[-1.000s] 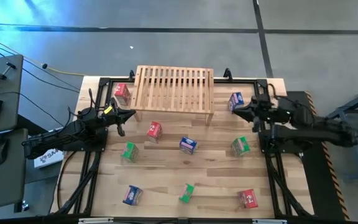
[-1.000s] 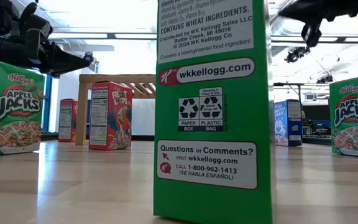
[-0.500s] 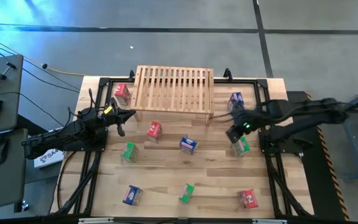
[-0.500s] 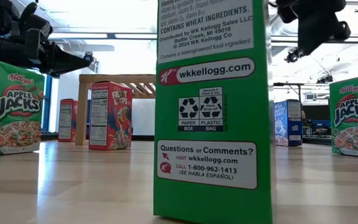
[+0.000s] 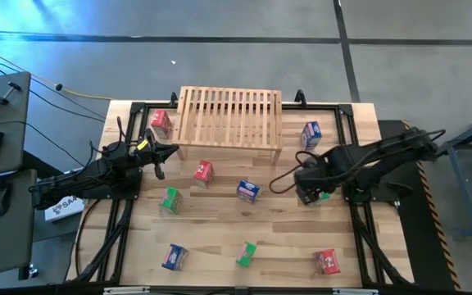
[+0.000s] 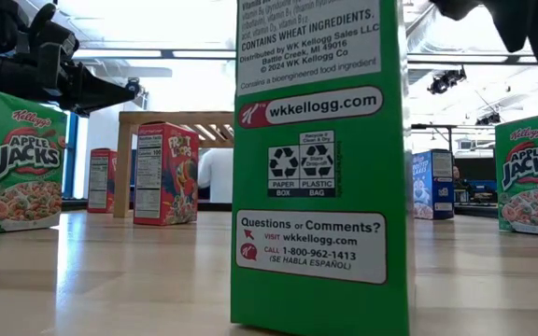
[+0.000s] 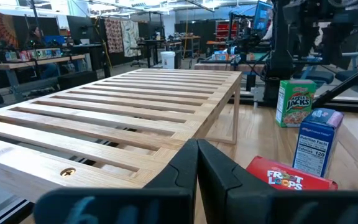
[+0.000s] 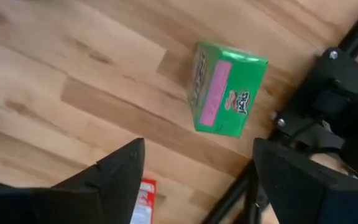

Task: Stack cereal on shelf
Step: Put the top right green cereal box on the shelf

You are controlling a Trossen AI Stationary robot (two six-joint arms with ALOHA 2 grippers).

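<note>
I've got the right gripper above the green box near the surface's right edge, jaws wide to straddle it. The shelf waits bare at the far edge. The left gripper idles, jaws shut.

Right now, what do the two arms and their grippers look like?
Both arms are black, jointed links. The left gripper has tapered dark fingers and a yellow marking near the wrist. The right gripper has broad dark fingers, with a black cable looping beside it.
</note>
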